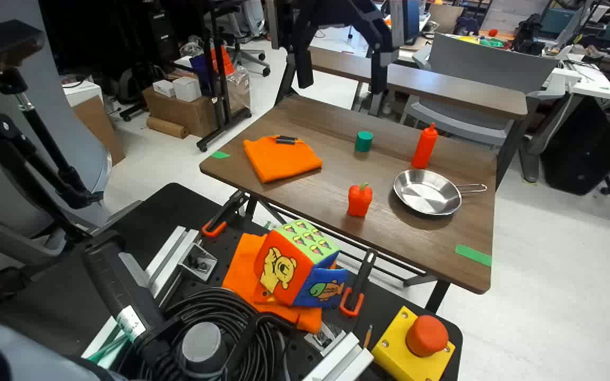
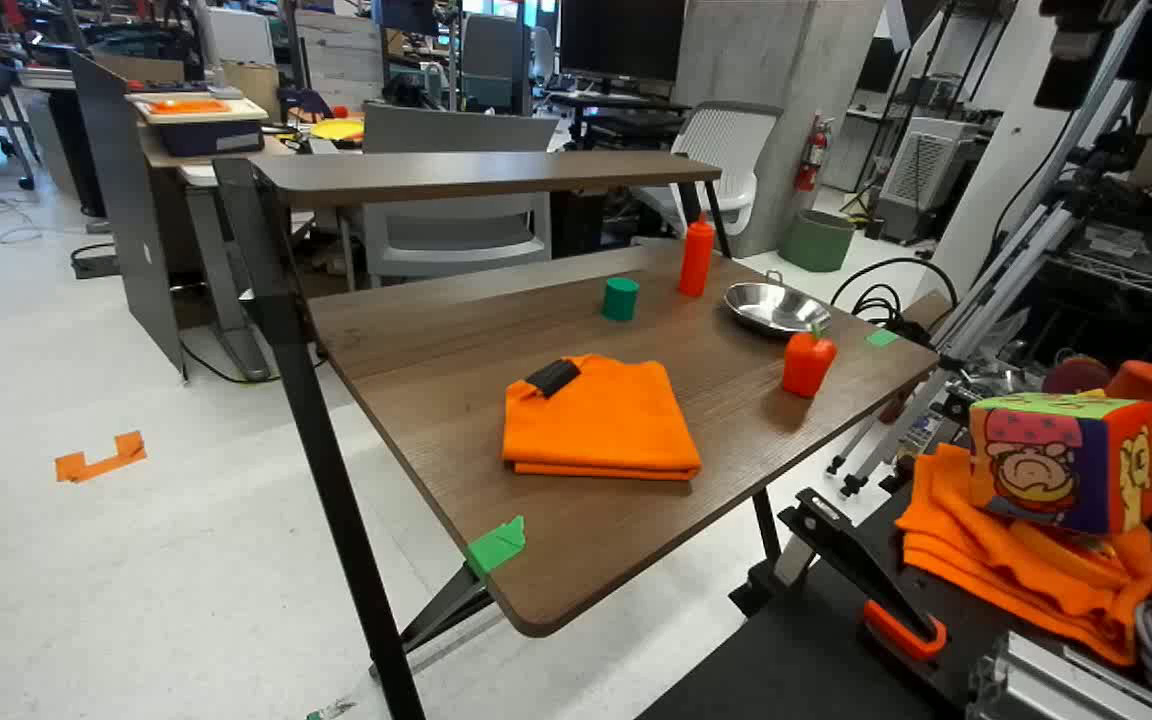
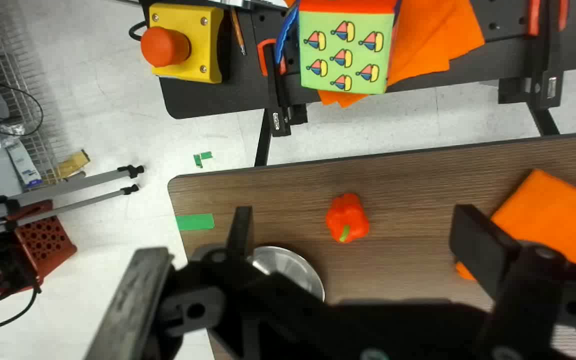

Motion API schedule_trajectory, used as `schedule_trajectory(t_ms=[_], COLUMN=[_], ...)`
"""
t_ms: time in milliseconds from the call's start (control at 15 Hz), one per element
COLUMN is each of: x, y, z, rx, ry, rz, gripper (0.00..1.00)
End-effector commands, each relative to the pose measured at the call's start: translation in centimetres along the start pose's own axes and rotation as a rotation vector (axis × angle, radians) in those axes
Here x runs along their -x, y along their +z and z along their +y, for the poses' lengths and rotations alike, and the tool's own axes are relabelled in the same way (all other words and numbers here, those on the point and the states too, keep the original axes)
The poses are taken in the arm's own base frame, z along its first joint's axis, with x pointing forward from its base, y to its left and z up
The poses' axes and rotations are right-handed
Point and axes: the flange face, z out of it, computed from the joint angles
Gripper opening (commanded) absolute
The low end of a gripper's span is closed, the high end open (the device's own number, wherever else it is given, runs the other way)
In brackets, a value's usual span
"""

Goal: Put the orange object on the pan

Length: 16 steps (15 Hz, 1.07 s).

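The orange object is a small orange-red bell pepper with a green stem, standing on the brown table in both exterior views (image 1: 359, 202) (image 2: 808, 366) and in the wrist view (image 3: 346, 220). The silver pan (image 1: 428, 193) lies beside it with bare metal showing inside; it also shows in an exterior view (image 2: 776, 310) and partly behind a finger in the wrist view (image 3: 295, 270). My gripper (image 1: 342, 82) is open and empty, high above the table. In the wrist view its fingers (image 3: 355, 215) are wide apart, with the pepper seen between them far below.
A folded orange cloth (image 1: 282, 160) with a black piece on it, a green cylinder (image 1: 364, 141) and a taller orange-red squeeze bottle (image 1: 424, 148) are on the table. The bottle stands close to the pan. A picture cube (image 1: 297, 264) and a yellow box with a red button (image 1: 413, 349) are on the black platform.
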Motion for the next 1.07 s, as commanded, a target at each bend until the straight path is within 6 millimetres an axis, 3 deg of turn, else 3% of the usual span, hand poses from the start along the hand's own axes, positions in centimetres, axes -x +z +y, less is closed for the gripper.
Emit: schedule_trajectory(t_ms=[0, 533, 667, 1000], x=[0.0, 0.0, -0.4, -3.9], y=[0.0, 0.0, 0.7, 4.6], z=[0.0, 0.0, -0.2, 0.2], rx=[0.000, 0.000, 0.003, -0.067], ry=[0.000, 0.000, -0.011, -0.047], rz=[-0.001, -0.001, 0.019, 0.038], gripper=[1.00, 1.00, 1.00, 1.00])
